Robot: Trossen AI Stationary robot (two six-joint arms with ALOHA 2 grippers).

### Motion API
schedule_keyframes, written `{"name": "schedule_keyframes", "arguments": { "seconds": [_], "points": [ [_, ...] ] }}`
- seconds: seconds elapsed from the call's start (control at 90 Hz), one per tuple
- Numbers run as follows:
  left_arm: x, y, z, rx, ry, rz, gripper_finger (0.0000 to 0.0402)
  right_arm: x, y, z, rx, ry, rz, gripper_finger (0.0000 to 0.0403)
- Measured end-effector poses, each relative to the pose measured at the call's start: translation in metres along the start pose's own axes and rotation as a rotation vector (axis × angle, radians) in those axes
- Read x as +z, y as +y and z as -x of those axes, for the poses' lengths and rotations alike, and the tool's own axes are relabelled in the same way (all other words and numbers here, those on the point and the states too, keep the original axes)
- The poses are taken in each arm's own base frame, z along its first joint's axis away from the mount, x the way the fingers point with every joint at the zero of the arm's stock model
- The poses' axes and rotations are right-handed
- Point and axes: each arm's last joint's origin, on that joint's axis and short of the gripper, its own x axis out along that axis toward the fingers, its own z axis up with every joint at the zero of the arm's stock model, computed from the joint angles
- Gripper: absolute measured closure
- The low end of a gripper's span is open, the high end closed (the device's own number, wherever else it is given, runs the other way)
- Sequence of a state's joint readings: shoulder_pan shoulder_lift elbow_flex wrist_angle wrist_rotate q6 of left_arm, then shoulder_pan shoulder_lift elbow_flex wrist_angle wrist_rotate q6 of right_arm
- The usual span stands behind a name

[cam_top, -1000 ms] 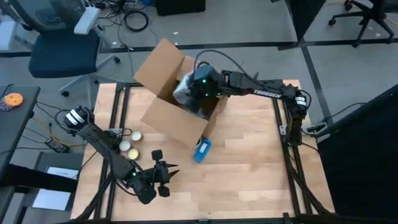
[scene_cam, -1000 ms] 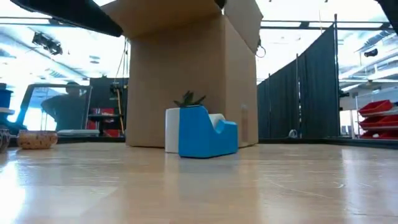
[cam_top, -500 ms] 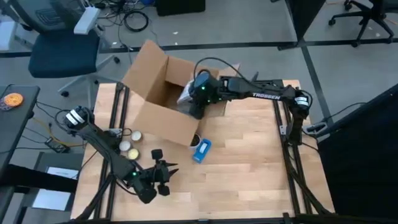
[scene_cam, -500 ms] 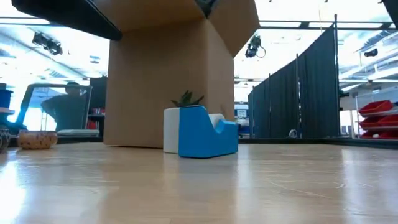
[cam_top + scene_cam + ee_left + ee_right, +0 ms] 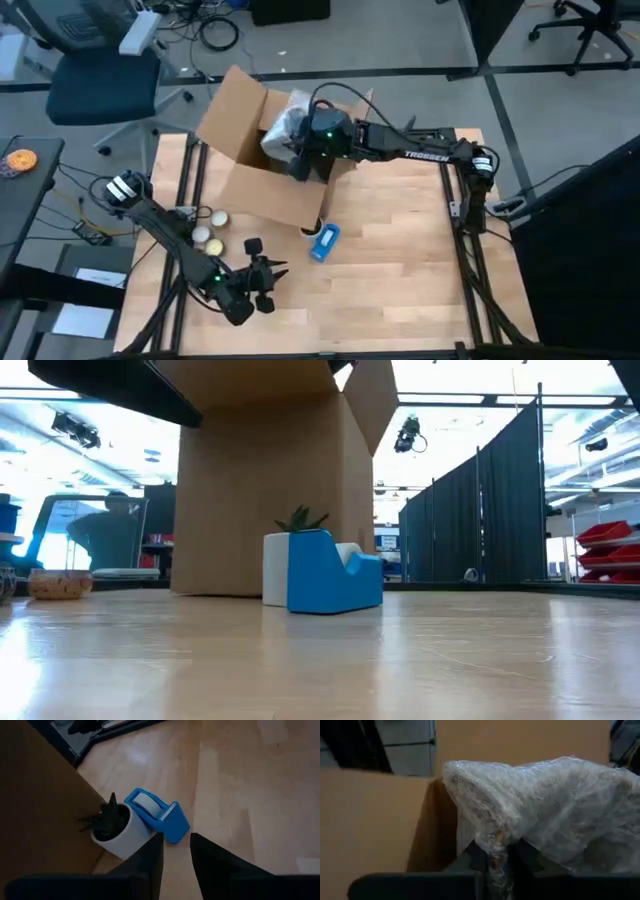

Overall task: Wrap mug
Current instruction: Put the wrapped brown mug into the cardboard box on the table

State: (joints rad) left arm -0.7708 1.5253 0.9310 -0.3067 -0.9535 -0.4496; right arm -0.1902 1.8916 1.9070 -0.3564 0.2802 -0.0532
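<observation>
An open cardboard box (image 5: 262,165) stands on the far half of the table. Over its opening my right gripper (image 5: 305,160) is shut on a bundle of clear bubble wrap (image 5: 284,124), also seen in the right wrist view (image 5: 540,810). The mug itself is hidden. A blue tape dispenser (image 5: 324,241) and a white pot with a plant (image 5: 117,832) sit on the table at the box's near side. My left gripper (image 5: 266,285) hovers open near the table's front left, touching nothing. My right gripper pinches a gathered fold of the bubble wrap (image 5: 495,842) between its two fingers, at the bundle's edge nearest the wrist. The bundle bulges out beyond the fingers, above the box's opening. Whether it rests on the box, I cannot tell.
Three small round things (image 5: 207,228) lie left of the box. The box's raised flaps (image 5: 232,105) stand around the right gripper. Bare wood lies open on the table's near right (image 5: 400,280). A person sits in the room beyond the table (image 5: 105,540).
My right gripper has carried the bubble-wrap bundle toward the table's left and far edge, over the box's opening. The box has slid a little toward the table's left, and its flaps have shifted.
</observation>
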Motion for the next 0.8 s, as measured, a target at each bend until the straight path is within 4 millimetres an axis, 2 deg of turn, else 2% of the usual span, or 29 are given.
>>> {"name": "schedule_keyframes", "arguments": {
  "seconds": [0.144, 0.233, 0.467, 0.533, 0.622, 0.8],
  "points": [
    [0.000, 0.000, 0.000, 0.000, 0.000, 0.000, 0.0319, -0.012, -0.011, -0.017, -0.060, 0.049, 0.001, 0.0387],
    [-0.001, 0.000, -0.001, 0.002, 0.003, -0.003, 0.0319, -0.029, -0.012, -0.032, -0.059, 0.134, -0.013, 0.0387],
    [-0.001, 0.000, -0.002, 0.000, 0.008, 0.004, 0.0319, -0.046, -0.009, -0.042, -0.010, 0.243, -0.035, 0.0387],
    [-0.002, -0.001, -0.003, 0.001, 0.015, 0.002, 0.0319, -0.048, -0.006, -0.041, 0.011, 0.257, -0.038, 0.0387],
    [-0.003, -0.002, -0.004, -0.002, 0.019, 0.009, 0.0319, -0.039, -0.001, -0.031, 0.026, 0.228, -0.035, 0.0387],
    [-0.003, -0.002, -0.004, -0.004, 0.017, 0.021, 0.0319, -0.015, 0.021, 0.003, 0.109, 0.129, -0.030, 0.0387]
  ]
}}
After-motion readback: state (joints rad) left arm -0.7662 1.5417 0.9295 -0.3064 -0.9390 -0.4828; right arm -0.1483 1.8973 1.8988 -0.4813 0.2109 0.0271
